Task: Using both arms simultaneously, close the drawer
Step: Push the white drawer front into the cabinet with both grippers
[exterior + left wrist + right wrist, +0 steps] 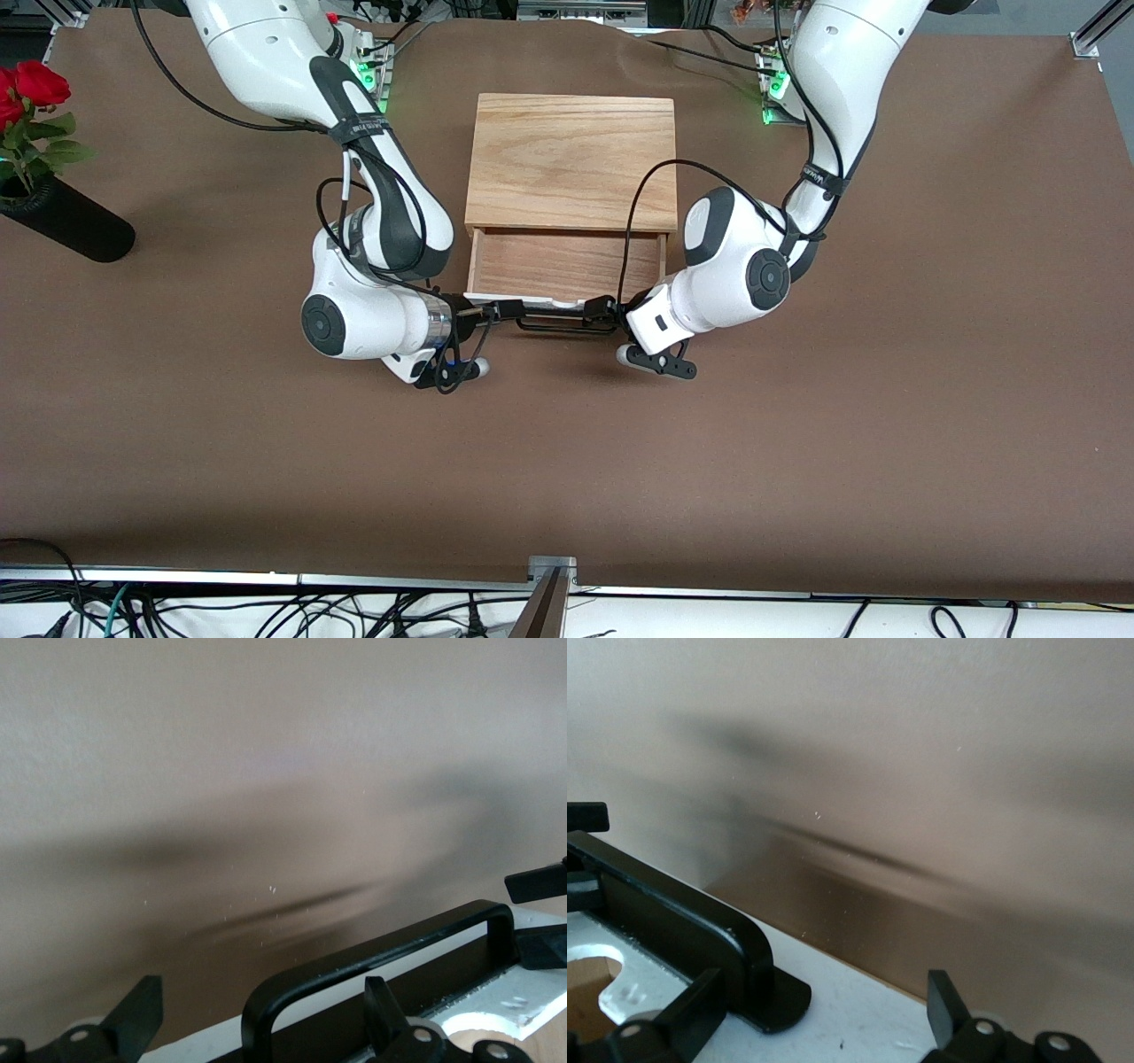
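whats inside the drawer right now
The open drawer shows only its bare wood floor. The part under the box top is covered. The left gripper and right gripper, both open, sit at its black handle.

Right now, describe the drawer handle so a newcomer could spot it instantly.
Find the light-wood box mid-table between the two arms; its drawer is pulled out toward the front camera. On the drawer's white front panel sits the handle, a black wire bar. The left tool and right tool, both open, sit at its ends. It is the only black bar on white.
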Controlling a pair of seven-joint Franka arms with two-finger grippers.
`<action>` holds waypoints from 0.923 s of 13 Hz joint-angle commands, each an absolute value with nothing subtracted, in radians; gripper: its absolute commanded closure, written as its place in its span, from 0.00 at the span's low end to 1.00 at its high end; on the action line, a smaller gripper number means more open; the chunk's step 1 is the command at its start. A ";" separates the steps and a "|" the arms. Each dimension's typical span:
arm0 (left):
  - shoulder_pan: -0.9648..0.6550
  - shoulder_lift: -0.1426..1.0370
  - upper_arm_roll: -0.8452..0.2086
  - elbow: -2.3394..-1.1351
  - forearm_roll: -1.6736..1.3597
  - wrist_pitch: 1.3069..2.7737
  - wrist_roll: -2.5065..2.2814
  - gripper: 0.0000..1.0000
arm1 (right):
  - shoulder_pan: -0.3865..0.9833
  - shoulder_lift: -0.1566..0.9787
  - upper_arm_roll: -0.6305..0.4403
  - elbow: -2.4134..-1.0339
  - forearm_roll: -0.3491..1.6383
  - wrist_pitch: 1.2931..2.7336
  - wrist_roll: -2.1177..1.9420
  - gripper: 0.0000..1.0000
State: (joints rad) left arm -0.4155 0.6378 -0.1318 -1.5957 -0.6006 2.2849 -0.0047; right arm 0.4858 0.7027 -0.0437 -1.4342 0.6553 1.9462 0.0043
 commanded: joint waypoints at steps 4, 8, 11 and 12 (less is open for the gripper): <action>-0.396 0.608 -0.133 -1.606 -0.627 1.998 0.014 0.00 | 0.505 0.600 0.000 -1.607 0.658 1.937 0.074 0.00; -0.373 0.592 -0.133 -1.603 -0.627 1.843 0.012 0.00 | 0.505 0.510 0.002 -1.738 0.658 1.937 0.060 0.00; -0.373 0.586 -0.133 -1.603 -0.627 1.760 0.012 0.00 | 0.505 0.448 0.002 -1.827 0.658 1.937 0.057 0.00; -0.374 0.586 -0.133 -1.603 -0.627 1.734 0.012 0.00 | 0.505 0.430 0.002 -1.854 0.658 1.939 0.057 0.00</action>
